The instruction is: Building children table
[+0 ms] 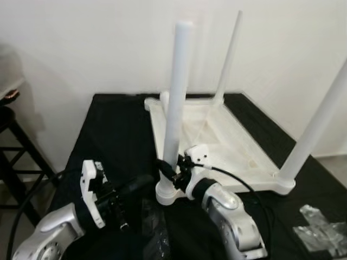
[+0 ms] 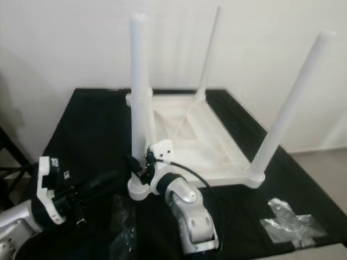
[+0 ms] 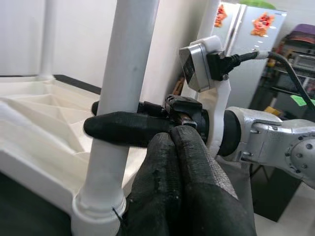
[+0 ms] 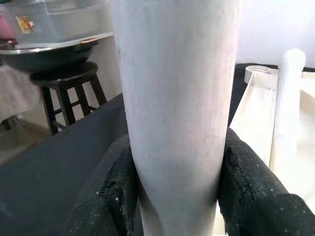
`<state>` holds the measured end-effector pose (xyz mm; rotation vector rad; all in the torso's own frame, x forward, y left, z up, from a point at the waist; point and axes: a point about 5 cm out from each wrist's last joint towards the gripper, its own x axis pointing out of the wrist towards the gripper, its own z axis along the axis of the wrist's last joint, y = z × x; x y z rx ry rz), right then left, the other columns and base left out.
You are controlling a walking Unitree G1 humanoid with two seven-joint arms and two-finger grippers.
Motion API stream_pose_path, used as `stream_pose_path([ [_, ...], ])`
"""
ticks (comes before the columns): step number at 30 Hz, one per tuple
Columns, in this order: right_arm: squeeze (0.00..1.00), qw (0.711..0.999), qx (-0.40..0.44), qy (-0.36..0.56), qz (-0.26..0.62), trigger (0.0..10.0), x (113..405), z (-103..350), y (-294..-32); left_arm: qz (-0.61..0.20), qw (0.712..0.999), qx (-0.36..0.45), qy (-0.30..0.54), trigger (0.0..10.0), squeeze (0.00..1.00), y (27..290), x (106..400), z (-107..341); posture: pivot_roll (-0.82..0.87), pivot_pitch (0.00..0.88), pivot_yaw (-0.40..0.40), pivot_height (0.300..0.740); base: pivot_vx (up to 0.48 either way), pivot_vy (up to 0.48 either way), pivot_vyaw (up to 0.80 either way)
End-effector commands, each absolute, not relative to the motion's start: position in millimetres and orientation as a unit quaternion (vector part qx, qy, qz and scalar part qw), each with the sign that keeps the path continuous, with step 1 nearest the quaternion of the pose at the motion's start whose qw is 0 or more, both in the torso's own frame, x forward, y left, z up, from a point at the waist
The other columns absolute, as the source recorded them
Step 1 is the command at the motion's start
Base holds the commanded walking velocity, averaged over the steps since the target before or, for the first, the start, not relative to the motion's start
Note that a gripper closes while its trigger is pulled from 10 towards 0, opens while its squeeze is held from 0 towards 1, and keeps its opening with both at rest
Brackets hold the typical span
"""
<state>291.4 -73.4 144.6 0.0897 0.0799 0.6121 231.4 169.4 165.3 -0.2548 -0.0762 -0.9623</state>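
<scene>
Tabletop, white plastic, lies upside down on a black-covered work surface in the middle of the head views, underside up, so that its corner sockets face the ceiling and legs can be stood in them. Three legs are upright: the near-left leg rising through the centre of the left eye frame, the far leg at upper centre, and the near-right leg at the right edge. The far-left corner socket looks empty, so by my reading one leg remains to fit.

The right gripper sits at lower centre, its two black fingers clamped on opposite sides of the near-left leg low down, just above its socket collar. Holding it that low probably serves to keep the leg plumb or to turn it home in the socket.

The left gripper reaches in from the lower left, its fingers pressed together and holding nothing, tips close beside the same leg's base and the other gripper; whether they touch the leg I cannot tell. It seems to hover idle above the table.

Crumpled clear plastic wrapping lies at lower right, well apart from the work. A dark stool stands off the left of the surface.
</scene>
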Motion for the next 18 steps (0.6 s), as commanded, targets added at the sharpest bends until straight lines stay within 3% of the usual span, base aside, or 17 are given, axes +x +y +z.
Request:
stream_pose_path([
  [1,0.00,0.951,0.048,0.094,0.292,0.0,288.4,123.1,-79.8,-0.467,0.876,-0.120,-0.031,10.0,0.00,170.7,232.9,166.0,0.07,0.000,-0.078,0.740,0.000,0.000,0.00],
  [6,0.00,0.947,0.040,0.093,0.303,0.0,284.1,125.2,-73.1,-0.463,0.878,-0.118,-0.033,10.0,0.00,170.8,232.9,166.0,0.07,0.000,-0.078,0.740,0.000,0.000,0.00],
  [7,0.00,0.949,0.032,0.096,0.298,10.0,282.8,125.3,-71.3,-0.459,0.880,-0.118,-0.036,10.0,0.00,171.1,232.5,165.9,0.07,0.000,-0.080,0.740,0.000,0.000,0.00],
  [9,0.00,0.949,0.045,0.102,0.295,10.0,282.3,128.9,-69.6,-0.459,0.880,-0.119,-0.036,10.0,0.00,170.9,232.5,166.0,0.07,0.000,-0.078,0.740,0.000,0.000,0.00],
  [10,1.00,0.947,0.049,0.099,0.302,10.0,282.5,132.8,-68.9,-0.461,0.879,-0.119,-0.035,10.0,0.00,170.7,232.5,165.9,0.07,0.000,-0.070,0.740,0.000,0.000,0.00],
  [14,1.00,0.942,0.047,0.090,0.321,10.0,284.9,139.2,-69.0,-0.462,0.878,-0.120,-0.035,10.0,0.00,170.1,232.6,166.1,0.07,0.000,-0.072,0.740,0.000,0.000,0.00],
  [16,1.00,0.930,0.044,0.082,0.354,10.0,286.5,143.8,-68.6,-0.462,0.878,-0.121,-0.035,10.0,0.00,169.7,232.7,166.3,0.08,0.000,-0.072,0.740,0.000,0.000,0.00],
  [17,1.00,0.910,0.028,0.069,0.409,10.0,287.0,149.3,-69.0,-0.462,0.878,-0.120,-0.035,10.0,0.00,169.4,233.0,166.3,0.09,0.000,-0.074,0.740,0.000,0.000,0.00],
  [18,0.51,0.882,-0.001,0.053,0.468,10.0,287.3,154.2,-72.8,-0.461,0.878,-0.120,-0.035,10.0,0.00,169.1,233.2,166.4,0.09,0.000,-0.075,0.740,0.000,0.000,0.00],
])
